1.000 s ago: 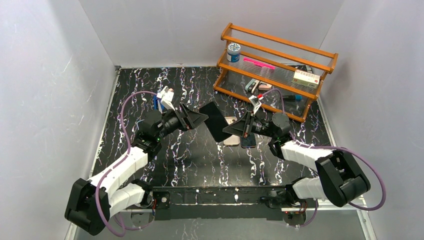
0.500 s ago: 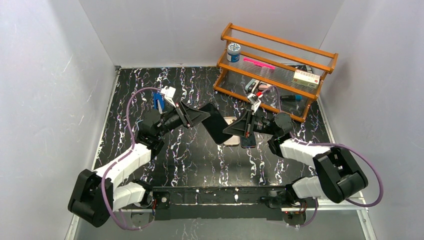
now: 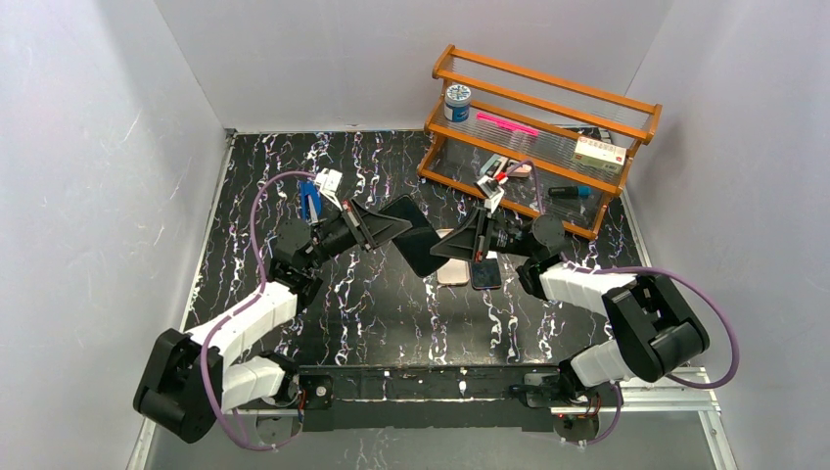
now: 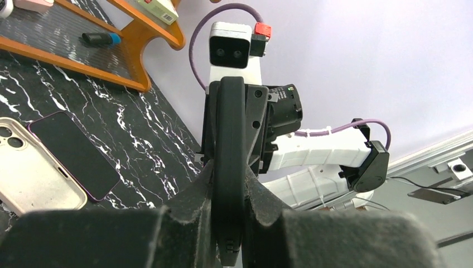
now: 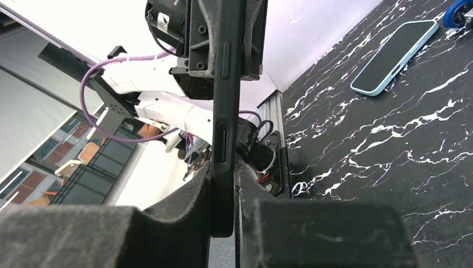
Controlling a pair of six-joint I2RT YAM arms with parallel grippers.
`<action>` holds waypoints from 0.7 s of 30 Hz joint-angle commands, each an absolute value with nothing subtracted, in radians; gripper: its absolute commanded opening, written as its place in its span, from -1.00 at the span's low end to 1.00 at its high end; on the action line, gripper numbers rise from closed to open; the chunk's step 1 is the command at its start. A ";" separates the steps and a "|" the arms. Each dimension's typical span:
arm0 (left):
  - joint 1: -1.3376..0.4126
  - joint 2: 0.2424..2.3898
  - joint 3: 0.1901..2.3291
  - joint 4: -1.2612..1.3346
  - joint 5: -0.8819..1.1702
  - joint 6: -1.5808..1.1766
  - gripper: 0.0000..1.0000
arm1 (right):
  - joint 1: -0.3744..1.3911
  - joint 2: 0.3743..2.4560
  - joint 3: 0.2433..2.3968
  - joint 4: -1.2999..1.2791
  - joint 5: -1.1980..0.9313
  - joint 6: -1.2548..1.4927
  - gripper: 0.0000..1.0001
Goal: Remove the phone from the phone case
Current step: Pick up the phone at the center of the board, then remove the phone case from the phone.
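Setting: Black, white-veined marble surface [image 3: 372, 304] sat between white walls, with an orange wooden rack [image 3: 538, 132] at its far right.
Task object: black cased phone [image 3: 419, 243] was held on edge in the air over the middle of the surface, between the two arms.
Left side: left gripper [image 4: 228, 178] was clamped on one end of the black cased phone.
Right side: right gripper [image 5: 224, 178] was pinched onto the opposite end.
Below: cream phone-shaped slab [image 4: 30, 173] and dark bare phone [image 4: 75, 153] lay side by side; light-blue-edged phone [image 5: 393, 56] lay well apart.
Done: both holds looked set.
Left: no gap between phone and case showed, so the separation itself seemed not yet begun.
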State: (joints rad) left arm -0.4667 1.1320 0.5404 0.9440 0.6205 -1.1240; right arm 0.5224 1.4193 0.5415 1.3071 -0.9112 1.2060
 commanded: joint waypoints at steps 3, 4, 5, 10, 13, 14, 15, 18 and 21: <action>-0.472 1.052 0.484 0.983 0.458 -1.175 -1.00 | 0.568 1.376 0.554 1.346 -0.799 1.136 -0.20; -0.472 1.041 0.475 0.983 0.429 -1.183 -1.00 | 0.584 1.364 0.542 1.333 -0.775 1.122 -0.08; -0.472 1.026 0.465 0.987 0.393 -1.192 -1.00 | 0.600 1.355 0.529 1.327 -0.752 1.107 0.03; -0.472 0.965 0.429 1.004 0.260 -1.227 -1.00 | 0.681 1.322 0.462 1.331 -0.648 1.044 0.23; -0.472 0.956 0.415 1.042 0.234 -1.264 -1.00 | 0.702 1.318 0.447 1.337 -0.614 1.036 0.23; -0.472 0.955 0.409 1.055 0.224 -1.277 -1.00 | 0.709 1.320 0.449 1.341 -0.610 1.033 0.22; -0.473 0.952 0.403 1.064 0.215 -1.288 -1.00 | 0.715 1.321 0.450 1.343 -0.605 1.032 0.20; -0.474 0.944 0.391 1.075 0.195 -1.304 -1.00 | 0.731 1.333 0.456 1.365 -0.598 1.030 0.15; -0.474 0.939 0.387 1.078 0.191 -1.313 -1.00 | 0.739 1.345 0.463 1.384 -0.593 1.027 0.11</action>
